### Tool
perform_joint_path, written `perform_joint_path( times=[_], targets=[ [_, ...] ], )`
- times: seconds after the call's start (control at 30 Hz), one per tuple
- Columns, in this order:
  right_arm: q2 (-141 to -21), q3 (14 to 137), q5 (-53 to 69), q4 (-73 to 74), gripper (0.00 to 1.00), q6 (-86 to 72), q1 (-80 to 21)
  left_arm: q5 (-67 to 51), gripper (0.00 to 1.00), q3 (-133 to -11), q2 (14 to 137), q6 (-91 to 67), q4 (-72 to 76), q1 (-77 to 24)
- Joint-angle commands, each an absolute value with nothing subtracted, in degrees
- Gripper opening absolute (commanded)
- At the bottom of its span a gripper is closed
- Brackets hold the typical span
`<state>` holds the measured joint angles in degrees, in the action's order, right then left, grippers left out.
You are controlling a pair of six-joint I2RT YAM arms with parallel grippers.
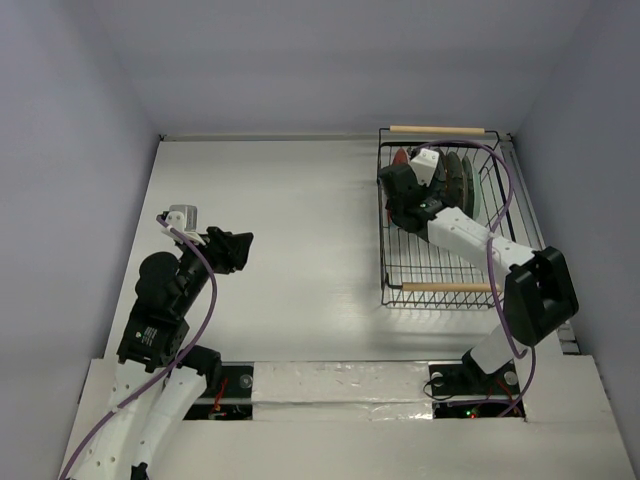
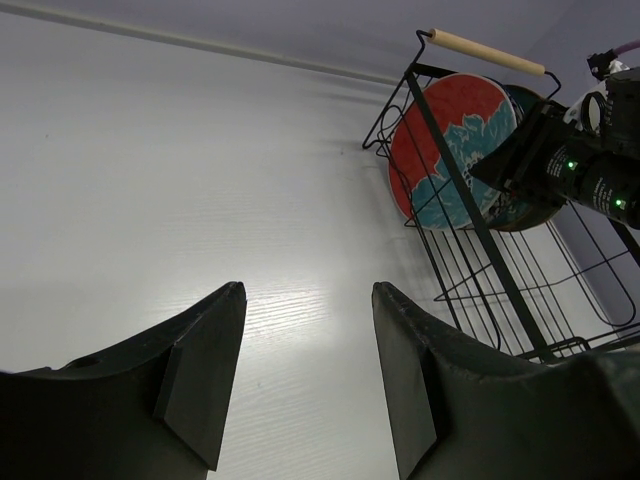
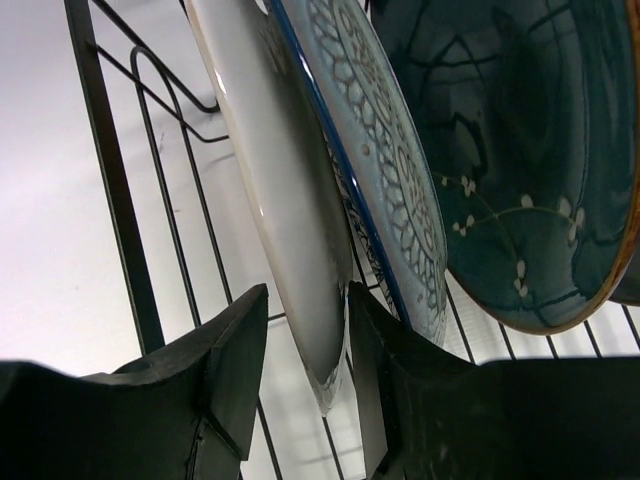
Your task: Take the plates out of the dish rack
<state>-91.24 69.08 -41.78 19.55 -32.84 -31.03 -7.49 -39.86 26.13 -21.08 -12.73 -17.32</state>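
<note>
The black wire dish rack stands at the back right, with several plates upright in its far end. In the right wrist view my right gripper is open, its fingers either side of the lower rim of the red plate, whose plain white back shows here; the right finger touches it and the left stands just off it. A dark teal plate with pale branches stands behind it. The red plate faces the left arm. My left gripper is open and empty over the bare table at the left.
The rack's wooden handles lie along its near and far ends, and its wires run close to my right fingers. White walls enclose the table on three sides. The right arm reaches down into the rack.
</note>
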Motion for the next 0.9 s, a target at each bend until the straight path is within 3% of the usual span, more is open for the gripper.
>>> perform_joint_path(
  times=[0.0, 0.2, 0.5, 0.87],
  targets=[
    [-91.23, 72.24, -51.41, 18.90, 0.44, -32.43, -29.71, -8.26, 0.50, -39.64, 26.10, -20.74, -10.37, -17.67],
    [-93.69, 74.88, -51.68, 19.42, 0.39, -31.64, -29.71, -8.35, 0.50, -39.64, 26.02, -20.74, -10.37, -17.67],
    [-92.29, 76.02, -53.26, 20.04, 0.00, -26.91, -29.71, -8.35, 0.50, -39.64, 25.31, -20.66, -10.37, -17.67],
    [-84.64, 77.69, -52.38, 18.19, 0.00, -18.20, -29.71, -8.26, 0.50, -39.73, 25.40, -20.57, -10.37, -17.67]
  ],
)
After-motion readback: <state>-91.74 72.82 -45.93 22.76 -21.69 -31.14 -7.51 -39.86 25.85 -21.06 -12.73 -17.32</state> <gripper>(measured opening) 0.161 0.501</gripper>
